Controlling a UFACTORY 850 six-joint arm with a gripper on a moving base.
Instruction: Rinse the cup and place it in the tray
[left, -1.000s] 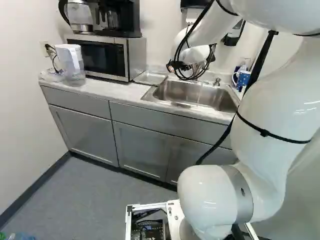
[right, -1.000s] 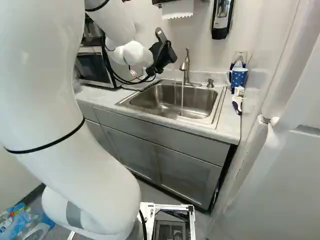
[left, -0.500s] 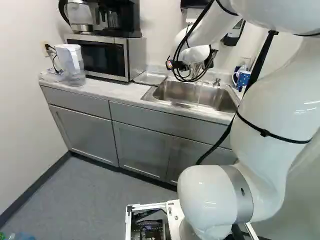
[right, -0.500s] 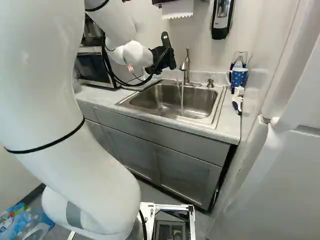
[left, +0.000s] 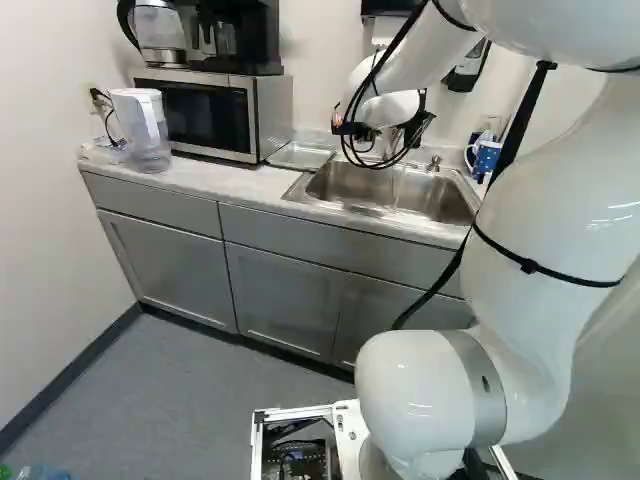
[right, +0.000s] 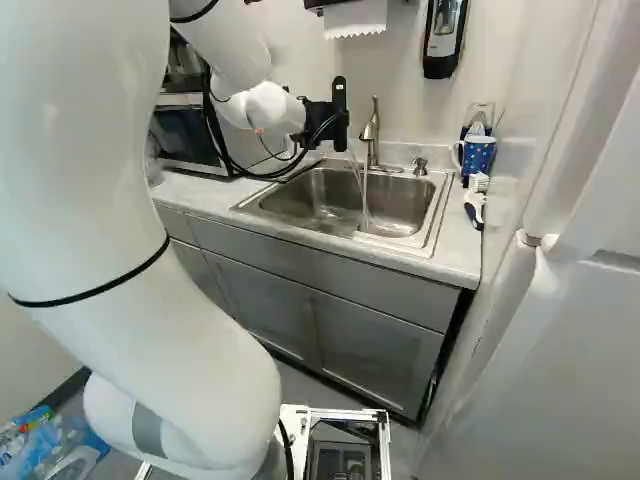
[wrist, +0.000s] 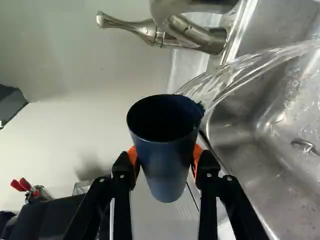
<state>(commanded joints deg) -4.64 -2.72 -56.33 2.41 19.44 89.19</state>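
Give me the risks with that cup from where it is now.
Spill: water is arcing from the rim of the cup into the sink; swinging toward the tray before it drains could wet the counter.

Slip: the cup tapers, is probably wet, and is held only between the gripper's two pads, so it might slide.

Knock: the faucet stands close by, so a careless wrist turn may clip it.

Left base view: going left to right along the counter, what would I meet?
Clear pitcher with a white top → silver-and-black microwave → shallow metal tray → stainless steel sink → blue mug with a white handle.
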